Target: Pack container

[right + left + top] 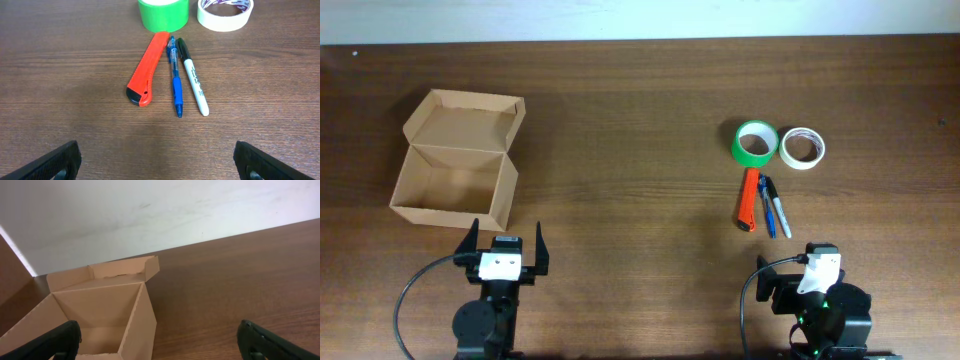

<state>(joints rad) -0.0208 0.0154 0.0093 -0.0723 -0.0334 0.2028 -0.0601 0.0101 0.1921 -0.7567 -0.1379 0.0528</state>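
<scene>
The surface (620,150) is dark brown wood grain. An open cardboard box (450,188) sits on its left side, lid flap folded back toward the far edge. On the right side, a green tape roll (163,15) and a white tape roll (222,21) lie flat, just beside each other. Nearer, an orange utility knife (147,70), a blue pen (175,82) and a black-capped marker (193,82) lie side by side, roughly parallel.

One brown cardboard box (448,214). Two tapes: green tape roll (163,17), white tape roll (222,22). One orange cutter (145,75), one blue pen (175,82), one white marker (192,80).
</scene>
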